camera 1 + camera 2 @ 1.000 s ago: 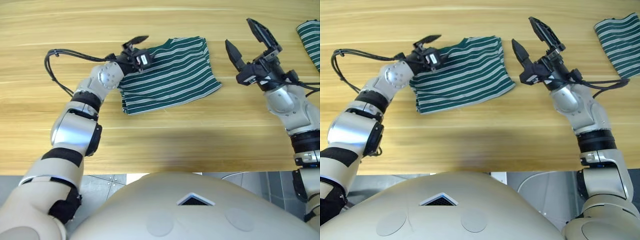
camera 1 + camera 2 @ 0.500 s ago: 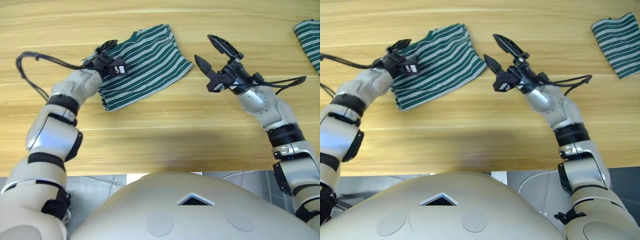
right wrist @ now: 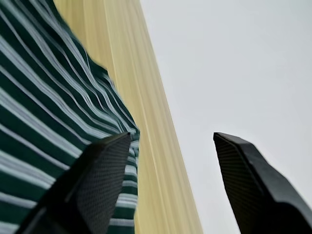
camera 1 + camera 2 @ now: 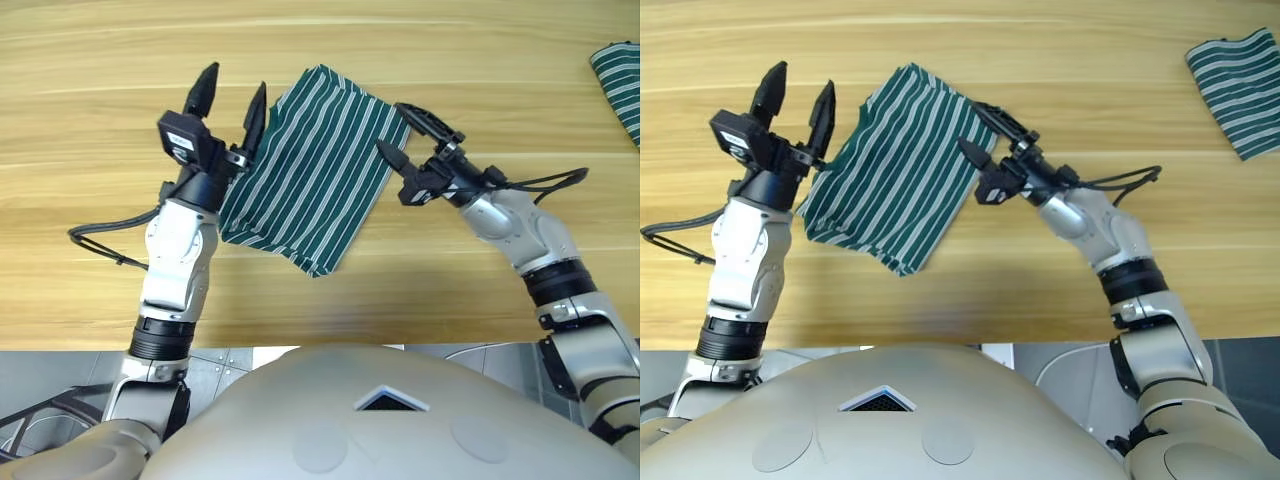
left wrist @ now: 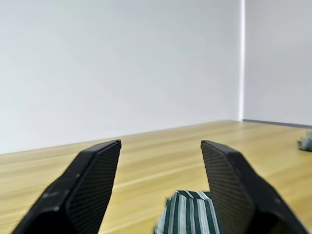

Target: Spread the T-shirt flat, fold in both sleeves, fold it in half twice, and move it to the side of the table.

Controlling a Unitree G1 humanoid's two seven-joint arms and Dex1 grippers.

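Wooden table (image 4: 100,60), plain pale wall (image 5: 122,58), folded striped T-shirt (image 4: 315,185) between left pincer (image 4: 236,80) and right pincer (image 4: 390,126), both open, empty.

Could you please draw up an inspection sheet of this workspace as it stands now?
Surface: wooden table, light grain.
Job's things: green striped T-shirt, folded into a compact rectangle, lying askew between the arms.
Clutter: folded striped cloth at the table's far right edge.
End effectors: left end effector open, empty, beside the T-shirt's left edge; right end effector open, empty, at its right edge.
Cables: black cable looping off the left arm; second cable along the right forearm.
Surroundings: plain pale wall.
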